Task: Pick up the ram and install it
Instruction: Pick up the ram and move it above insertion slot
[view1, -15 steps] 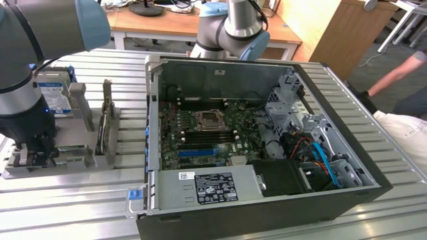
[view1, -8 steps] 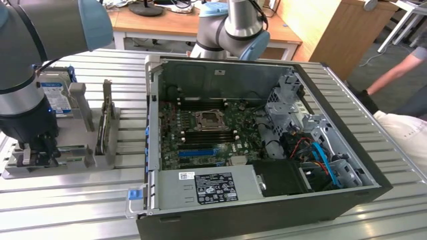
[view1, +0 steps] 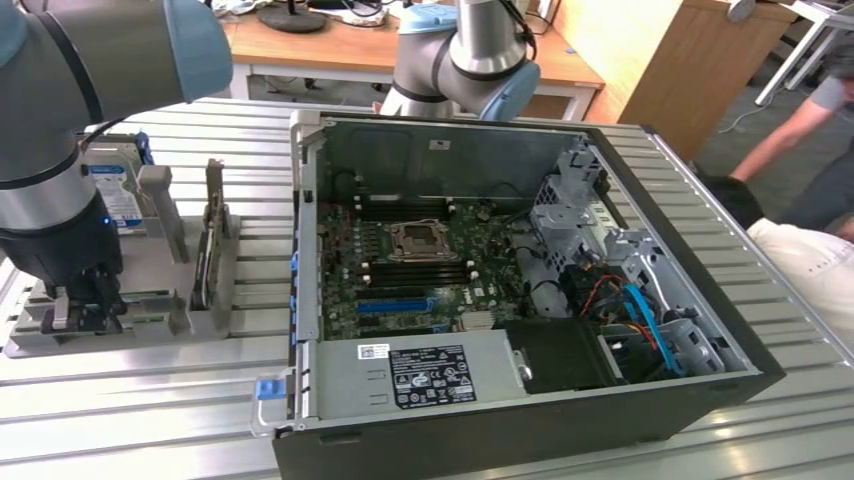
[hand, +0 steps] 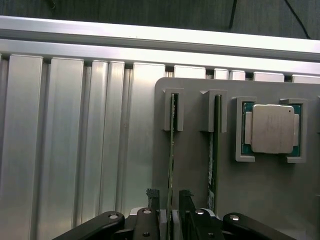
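Ram (hand: 172, 145) edge-on inside parted pincer (hand: 169, 199)

Ribbed aluminium table (view1: 134, 420) in front — wooden desk (view1: 334, 45) and cabinet (view1: 667, 70) behind.

The ram (hand: 172, 150) is a thin green circuit-board stick, seen edge-on. It stands upright on its long edge in a gray holder (hand: 192, 165), in the slot nearest the holder's outer edge, with one end seated in a slotted bracket. Its other end lies inside the spread tool (hand: 170, 194), with a gap on either side. It is not lifted.
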